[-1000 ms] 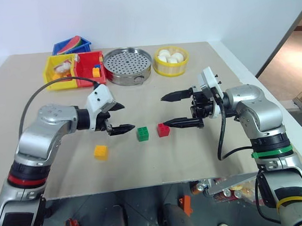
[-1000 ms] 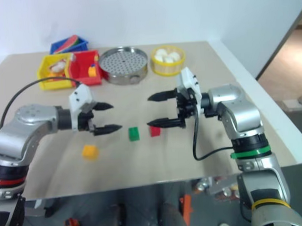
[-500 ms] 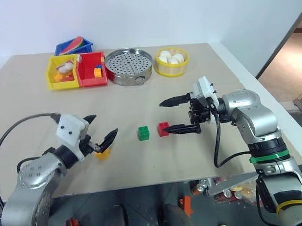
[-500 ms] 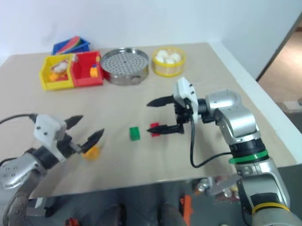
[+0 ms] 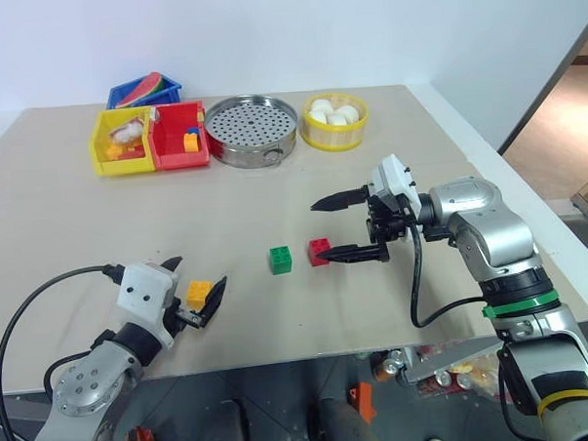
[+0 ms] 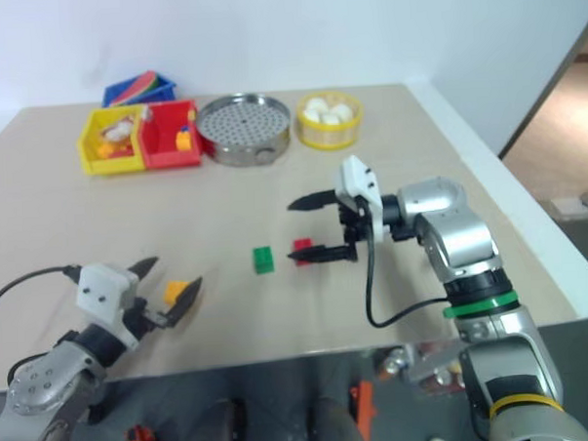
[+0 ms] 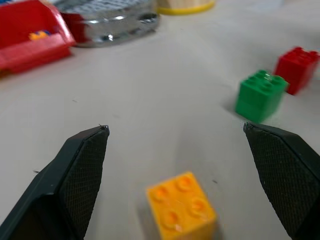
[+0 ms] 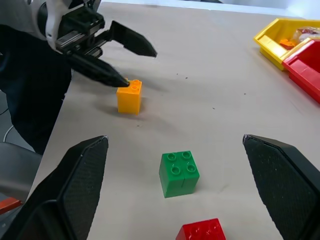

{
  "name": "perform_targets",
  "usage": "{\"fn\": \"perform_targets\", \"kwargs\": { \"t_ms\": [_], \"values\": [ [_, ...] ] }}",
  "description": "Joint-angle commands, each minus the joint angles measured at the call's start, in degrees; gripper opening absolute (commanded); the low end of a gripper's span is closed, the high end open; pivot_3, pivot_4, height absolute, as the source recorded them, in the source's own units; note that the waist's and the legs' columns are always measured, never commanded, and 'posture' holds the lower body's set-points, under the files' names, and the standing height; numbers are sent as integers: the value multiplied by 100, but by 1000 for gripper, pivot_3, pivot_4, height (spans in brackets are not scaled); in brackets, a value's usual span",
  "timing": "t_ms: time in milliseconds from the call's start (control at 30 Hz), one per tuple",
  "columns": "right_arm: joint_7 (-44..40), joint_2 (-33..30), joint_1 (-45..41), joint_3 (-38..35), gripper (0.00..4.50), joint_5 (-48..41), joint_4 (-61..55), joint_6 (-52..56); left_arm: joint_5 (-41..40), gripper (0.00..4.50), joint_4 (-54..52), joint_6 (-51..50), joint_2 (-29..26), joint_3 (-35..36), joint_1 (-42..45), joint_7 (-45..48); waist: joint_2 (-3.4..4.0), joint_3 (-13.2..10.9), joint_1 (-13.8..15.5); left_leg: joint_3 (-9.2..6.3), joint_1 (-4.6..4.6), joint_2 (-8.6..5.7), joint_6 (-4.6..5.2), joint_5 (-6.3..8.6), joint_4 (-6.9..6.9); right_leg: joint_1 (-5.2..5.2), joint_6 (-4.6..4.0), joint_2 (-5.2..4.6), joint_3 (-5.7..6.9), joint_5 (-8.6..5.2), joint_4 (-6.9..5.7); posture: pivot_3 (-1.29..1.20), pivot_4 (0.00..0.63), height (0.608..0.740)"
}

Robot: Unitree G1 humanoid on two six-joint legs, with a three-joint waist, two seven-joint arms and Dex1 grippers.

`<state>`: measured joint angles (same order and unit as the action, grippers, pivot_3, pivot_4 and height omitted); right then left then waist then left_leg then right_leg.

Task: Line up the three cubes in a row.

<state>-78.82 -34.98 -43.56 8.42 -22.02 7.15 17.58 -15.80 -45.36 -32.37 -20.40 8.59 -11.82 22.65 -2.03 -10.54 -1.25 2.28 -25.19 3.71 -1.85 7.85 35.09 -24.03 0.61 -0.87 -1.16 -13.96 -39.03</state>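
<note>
The three cubes lie on the tan table: the yellow cube (image 5: 198, 293) near the front left, the green cube (image 5: 280, 260) and the red cube (image 5: 319, 251) side by side at the middle. My left gripper (image 5: 201, 271) lies low and open, its fingers above the yellow cube (image 7: 181, 206) without touching it. My right gripper (image 5: 320, 233) stands open and points left, with its nearer fingertip well above the red cube. The right wrist view looks over the red cube (image 8: 202, 231) and green cube (image 8: 178, 172) towards the yellow one (image 8: 129, 96).
At the back of the table stand a yellow bin (image 5: 120, 140), a red bin (image 5: 178, 135) with small toys, a blue bin (image 5: 142, 90), a perforated steel tray (image 5: 251, 128) and a yellow bowl (image 5: 334, 119) of white balls. The table's front edge runs just below my left gripper.
My left arm has swung down and back from beside the green cube to the front left, where its open fingers are now above the yellow cube. The right gripper has sunk a little.
</note>
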Motion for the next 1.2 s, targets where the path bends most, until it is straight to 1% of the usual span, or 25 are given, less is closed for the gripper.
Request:
{"fn": "perform_targets", "kwargs": {
  "t_ms": [33, 167, 300, 600, 933, 1033, 1133, 1167, 1200],
  "values": [
    [-12, -121, -33, -139, 4500, 2, -132, -67, -77, 4461, -46, 97, -49, 13, -65, 6, 0, 0, 0, 0, 0, 0, 0, 0, 0, 0, 0, 0, 0, 0, 0, 0, 150, 740],
    [0, -188, -21, -154, 4500, 4, -124, -94, -188, 4461, 11, 3, 80, 122, -173, -144, 0, 0, 0, 3, -2, 0, -1, 1, 0, -3, 0, -2, -2, 0, 2, 0, 150, 740],
    [24, -216, 8, -154, 4500, -3, -160, -100, -268, 4461, 0, -105, 178, 54, -250, -253, 0, 0, 0, 1, -3, 0, -1, 1, 0, -4, 0, -2, -1, 0, 2, 0, 150, 740],
    [62, -263, 49, -163, 4500, 10, -180, -138, -265, 4461, 145, -284, 156, -58, -196, -418, 0, 0, -1, 1, -5, -1, -2, 2, 0, -7, 0, -1, -1, -1, 3, 0, 150, 740],
    [82, -263, 39, -149, 4500, 24, -177, -155, -538, 4461, 247, -537, 101, -135, -136, -334, 0, 0, -1, 1, -10, -1, -2, 2, -2, -12, -1, -1, -1, -1, 4, 0, 150, 740],
    [71, -267, 23, -153, 4500, 37, -154, -164, -589, 3699, 275, -629, 93, -146, -102, -360, 0, 0, 0, 1, -11, -1, -3, 2, -2, -14, -1, -1, -1, -1, 5, 0, 150, 740],
    [72, -265, 7, -155, 4500, 50, -127, -181, -594, 2734, 334, -730, 75, -143, -68, -390, 0, 0, -1, 1, -12, -1, -3, 2, -2, -15, -1, -1, -1, -1, 5, 0, 150, 740],
    [76, -263, 2, -155, 4500, 57, -118, -189, -587, 2260, 355, -741, 65, -145, -55, -392, 0, 0, -1, 1, -12, -1, -3, 2, -2, -15, -1, -1, -1, -1, 5, 0, 150, 740],
    [81, -259, -5, -154, 4500, 65, -107, -200, -573, 1953, 382, -732, 53, -149, -37, -390, 0, 0, 0, 1, -12, -1, -3, 2, -2, -15, -1, -1, -1, -1, 5, 0, 150, 740]
  ]
}}
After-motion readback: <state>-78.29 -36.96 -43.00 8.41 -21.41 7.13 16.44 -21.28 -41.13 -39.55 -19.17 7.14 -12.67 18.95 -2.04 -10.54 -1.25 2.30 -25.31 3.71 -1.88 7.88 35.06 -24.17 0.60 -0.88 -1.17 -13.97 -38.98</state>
